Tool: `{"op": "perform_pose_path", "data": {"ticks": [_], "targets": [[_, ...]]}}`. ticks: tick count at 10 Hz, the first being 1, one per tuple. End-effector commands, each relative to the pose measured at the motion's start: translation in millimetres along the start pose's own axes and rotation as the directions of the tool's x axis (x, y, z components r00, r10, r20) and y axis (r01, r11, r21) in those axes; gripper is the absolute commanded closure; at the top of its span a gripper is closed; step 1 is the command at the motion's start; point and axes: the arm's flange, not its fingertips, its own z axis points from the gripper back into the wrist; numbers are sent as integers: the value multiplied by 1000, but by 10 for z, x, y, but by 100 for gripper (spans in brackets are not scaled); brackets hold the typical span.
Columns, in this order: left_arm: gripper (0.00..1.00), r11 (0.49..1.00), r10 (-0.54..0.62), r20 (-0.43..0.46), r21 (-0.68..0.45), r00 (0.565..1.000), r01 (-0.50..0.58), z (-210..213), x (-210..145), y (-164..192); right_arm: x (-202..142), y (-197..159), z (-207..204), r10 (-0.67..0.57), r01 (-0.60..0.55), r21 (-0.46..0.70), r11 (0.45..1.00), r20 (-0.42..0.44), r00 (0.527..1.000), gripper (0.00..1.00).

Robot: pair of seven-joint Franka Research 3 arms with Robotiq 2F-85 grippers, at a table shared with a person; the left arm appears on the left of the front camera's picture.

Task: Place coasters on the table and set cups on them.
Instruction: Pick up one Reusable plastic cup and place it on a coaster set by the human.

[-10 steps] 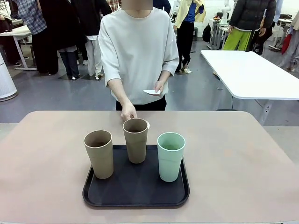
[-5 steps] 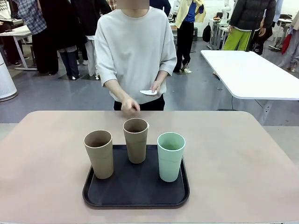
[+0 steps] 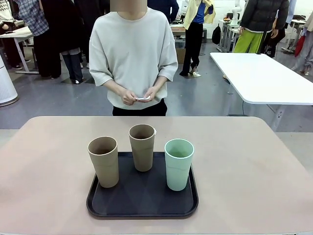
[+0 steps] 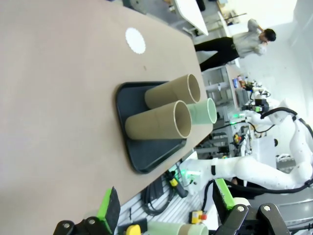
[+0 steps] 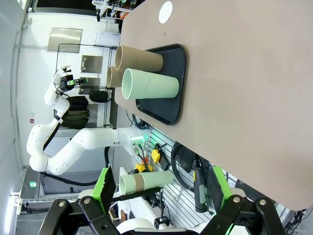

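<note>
Three cups stand on a black tray: a tan one on the left, a tan one in the middle and a mint one on the right. One white coaster lies on the table just behind the tray; from the front a sliver of that coaster peeks past the middle cup. The person at the far side holds more white coasters in both hands at the waist. My left gripper and right gripper are both open, empty and well back from the cups.
A white table stands at the back right, with people beyond it. The beige tabletop is bare on both sides of the tray. Each wrist view shows the other white arm beyond the table's near edge.
The person's hand has drawn back from the table behind the middle cup and joined the other hand at the waist. Cups, tray and grippers have not moved.
</note>
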Motion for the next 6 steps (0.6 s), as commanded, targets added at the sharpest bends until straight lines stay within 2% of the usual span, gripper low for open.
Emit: {"op": "perform_pose_path", "data": {"ticks": [1,4,5,6], "targets": [[0,1000,0,2,-3,1000,0,2,2,-4,20,-9,-3,-6,6,2,1000,5,1000,0],[0,1000,0,0,0,1000,0,0,0,0,20,-9,-3,-6,6,2,1000,5,1000,0],[0,945,-318,-29,71,948,320,-37,99,-133,20,-9,-3,-6,6,2,1000,5,1000,0],[0,869,-481,-86,80,872,487,-78,121,-360,20,-9,-3,-6,6,2,1000,5,1000,0]]}}
